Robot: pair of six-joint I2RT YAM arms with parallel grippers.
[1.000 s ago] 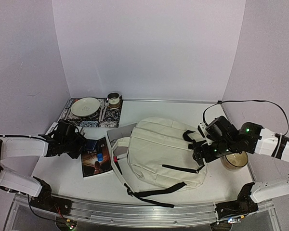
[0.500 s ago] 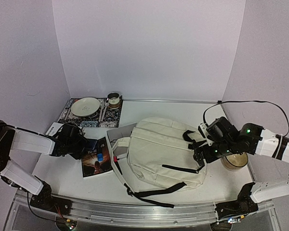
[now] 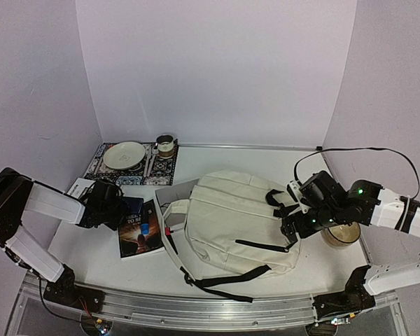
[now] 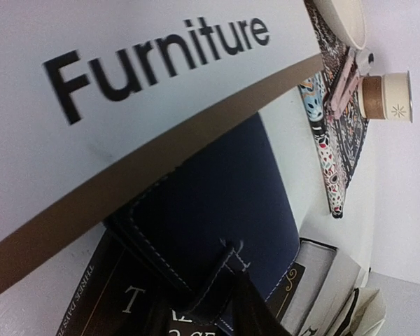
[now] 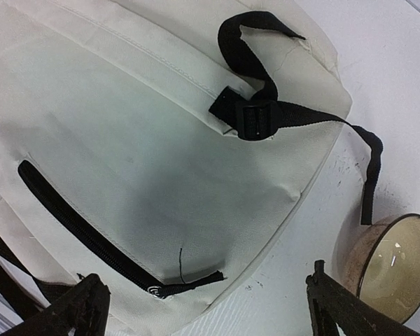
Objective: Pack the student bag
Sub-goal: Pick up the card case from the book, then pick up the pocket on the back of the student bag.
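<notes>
The student bag [image 3: 231,224] is a cream backpack with black straps, lying flat mid-table; the right wrist view shows its front pocket's black zipper [image 5: 77,217]. My right gripper [image 3: 290,225] hovers open over the bag's right edge, its fingers either side of the zipper pull [image 5: 189,281], and the right gripper [image 5: 205,273] holds nothing. My left gripper [image 3: 120,210] reaches a navy blue wallet [image 3: 133,205] lying on a black book [image 3: 140,234]. In the left wrist view the left gripper [image 4: 203,301] has narrowed jaws around the strap end of the blue wallet [image 4: 224,196].
A white "Furniture" item [image 4: 126,105] lies beside the wallet. A patterned placemat [image 3: 101,168] with a plate [image 3: 124,155] and cup [image 3: 165,145] sits at the back left. A glass bowl [image 3: 341,234] stands right of the bag. A white box [image 3: 169,199] adjoins the bag's left side.
My left arm has stayed over the wallet, and its jaws have closed in on the blue wallet. The right arm has barely moved.
</notes>
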